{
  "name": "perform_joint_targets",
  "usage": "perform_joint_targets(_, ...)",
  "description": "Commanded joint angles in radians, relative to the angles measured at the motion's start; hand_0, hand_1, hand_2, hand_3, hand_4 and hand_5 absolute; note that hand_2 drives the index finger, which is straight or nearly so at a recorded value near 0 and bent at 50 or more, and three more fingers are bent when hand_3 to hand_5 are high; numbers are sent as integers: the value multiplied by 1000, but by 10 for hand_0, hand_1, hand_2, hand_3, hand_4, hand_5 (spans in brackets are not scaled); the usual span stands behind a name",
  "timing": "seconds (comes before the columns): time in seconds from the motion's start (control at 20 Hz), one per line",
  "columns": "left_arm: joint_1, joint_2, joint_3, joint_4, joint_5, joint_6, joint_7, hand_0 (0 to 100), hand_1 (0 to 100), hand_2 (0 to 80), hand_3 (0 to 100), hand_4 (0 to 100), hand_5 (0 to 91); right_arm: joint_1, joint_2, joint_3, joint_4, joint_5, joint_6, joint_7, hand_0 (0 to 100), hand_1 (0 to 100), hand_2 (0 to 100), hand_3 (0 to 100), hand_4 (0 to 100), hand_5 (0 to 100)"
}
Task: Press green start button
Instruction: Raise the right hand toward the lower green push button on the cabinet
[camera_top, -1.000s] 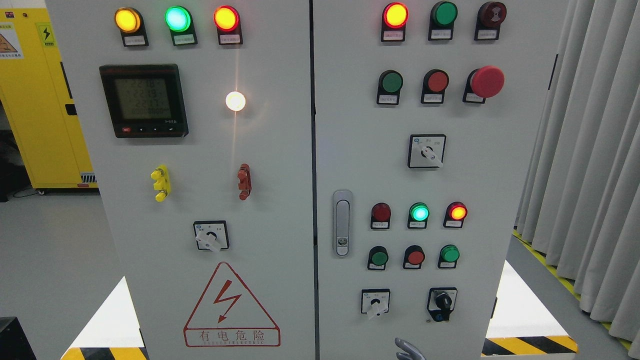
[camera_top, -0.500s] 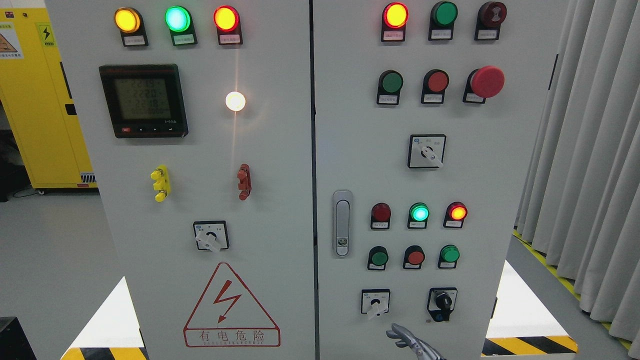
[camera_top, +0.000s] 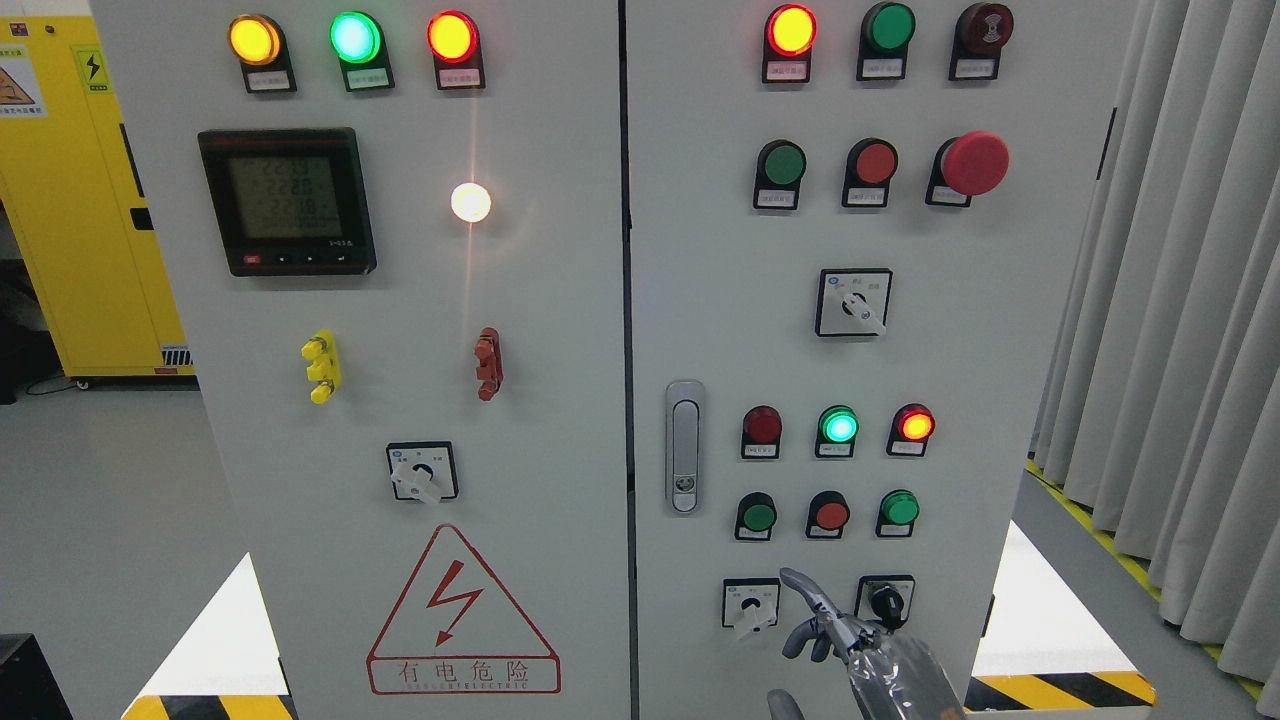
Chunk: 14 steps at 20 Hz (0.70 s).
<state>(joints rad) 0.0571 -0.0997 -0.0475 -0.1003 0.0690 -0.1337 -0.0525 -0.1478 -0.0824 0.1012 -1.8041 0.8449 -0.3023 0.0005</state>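
Note:
The grey control cabinet's right door (camera_top: 960, 330) carries the buttons. Its lower row has a dark green push button (camera_top: 758, 516), a red one (camera_top: 830, 515) and a brighter green one (camera_top: 900, 508). Higher up sits another green button (camera_top: 783, 163). My right hand (camera_top: 806, 615) comes up from the bottom edge, below that lower row and between two rotary switches. Its index finger (camera_top: 800, 586) points up and left while the other fingers are curled, holding nothing. The fingertip is well below the buttons and touches none. My left arm does not show.
A white-knob selector (camera_top: 750, 605) and a black-knob selector (camera_top: 885, 605) flank the hand. Lit green (camera_top: 838, 426) and red (camera_top: 914, 425) lamps sit above the button row. A door handle (camera_top: 685, 445), a red mushroom stop (camera_top: 973, 163), curtains at right and a yellow cabinet (camera_top: 60, 200) are also in view.
The right hand has risen from the bottom edge to the level of the rotary switches, with its index finger now extended upward. The panel lamps are unchanged.

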Motion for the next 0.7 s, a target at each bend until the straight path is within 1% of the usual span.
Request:
perform_joint_targets(0.0, 0, 0, 0, 1, 0, 0, 0, 120, 556, 0, 0, 0, 0, -64, 0, -3, 69, 42, 5, 1, 517, 879, 0, 800, 869, 944)
perform_joint_targets(0.1, 0, 0, 0, 1, 0, 0, 0, 120, 556, 0, 0, 0, 0, -65, 1, 0, 80, 48, 5, 3, 558, 883, 0, 802, 866, 949)
perform_joint_targets(0.55, 0, 0, 0, -1, 0, 0, 0, 120, 556, 0, 0, 0, 0, -101, 1, 26, 112, 51, 22, 10, 593, 888, 0, 803, 859, 949)
perform_joint_targets(0.65, 0, 0, 0, -1, 0, 0, 0, 120, 556, 0, 0, 0, 0, -108, 1, 32, 120, 51, 22, 10, 623, 890, 0, 802, 857, 949)
